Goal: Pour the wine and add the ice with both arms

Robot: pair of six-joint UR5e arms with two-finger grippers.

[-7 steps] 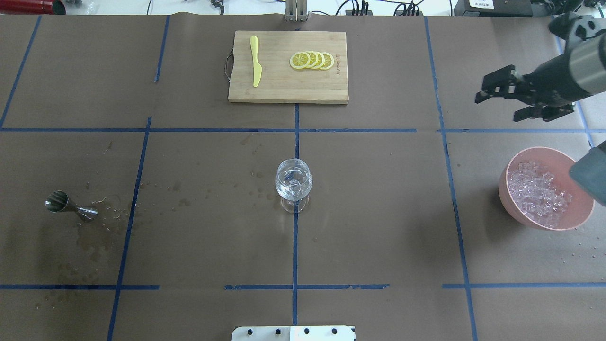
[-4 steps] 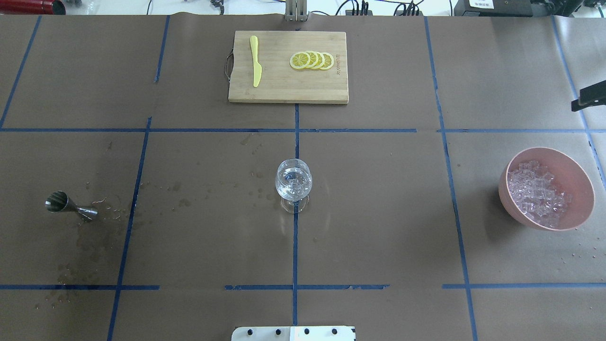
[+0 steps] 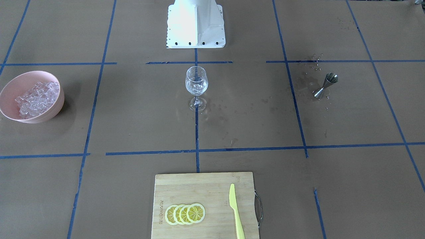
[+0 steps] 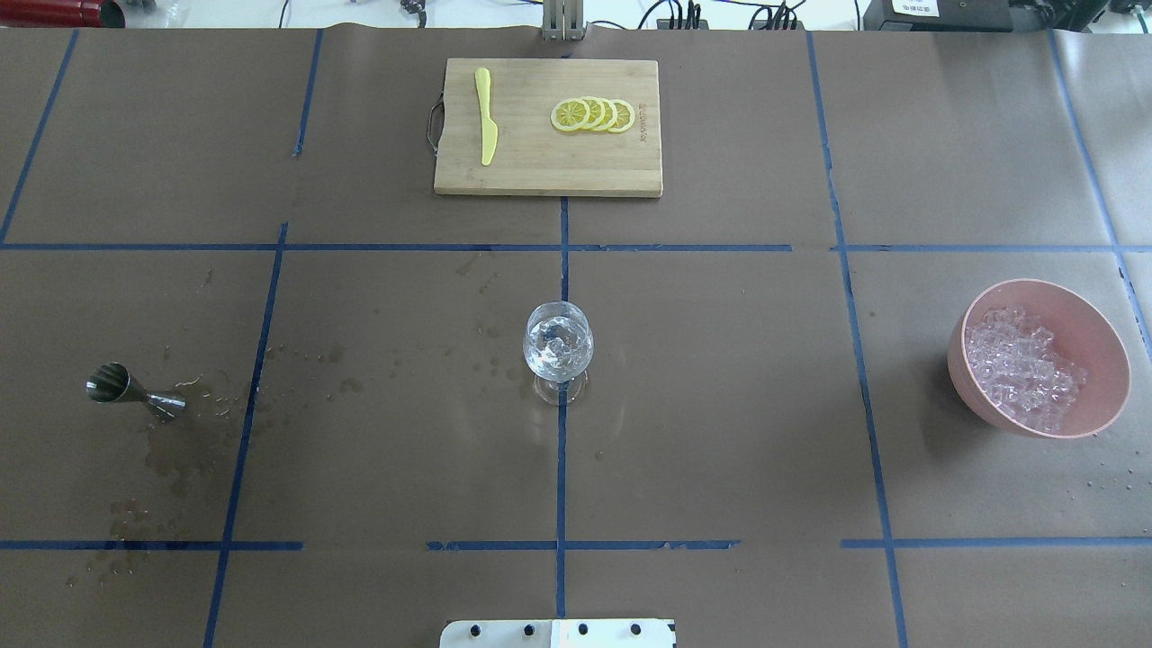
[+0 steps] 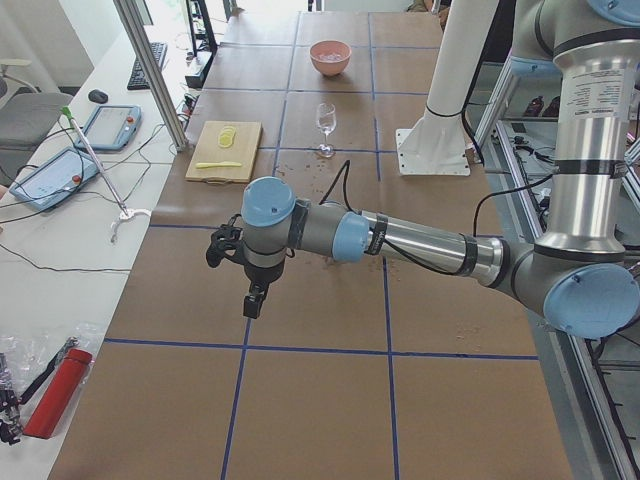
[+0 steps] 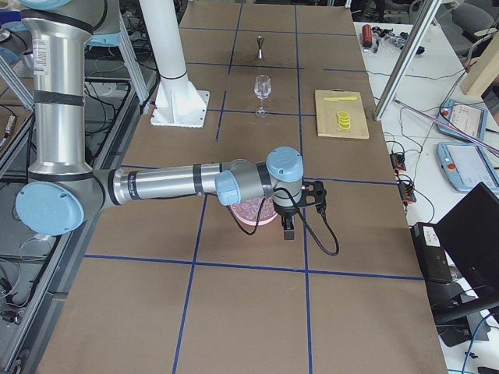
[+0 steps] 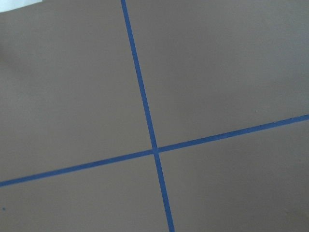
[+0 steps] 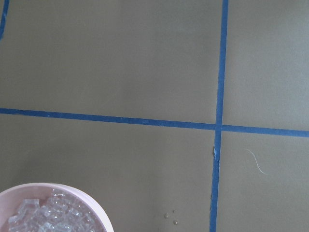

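A clear stemmed wine glass (image 4: 558,346) stands upright at the table's middle, also in the front view (image 3: 196,83). Glassy ice cubes (image 4: 562,340) lie in it; I cannot make out wine. A pink bowl (image 4: 1109,346) at the right holds several more ice cubes (image 4: 1021,373); its rim (image 8: 77,192) shows in the right wrist view. A steel jigger (image 4: 135,389) stands upright at the left. My left gripper (image 5: 235,275) hangs over the table's left end. My right gripper (image 6: 304,210) hangs just past the bowl. I cannot tell whether either is open or shut.
A wooden cutting board (image 4: 547,166) at the back centre carries lemon slices (image 4: 594,115) and a yellow knife (image 4: 486,117). Wet stains (image 4: 171,459) mark the paper around the jigger. The white base block (image 4: 558,633) sits at the near edge.
My right arm and gripper have drawn back to the right and left the overhead view. The glass, bowl and jigger have not moved.
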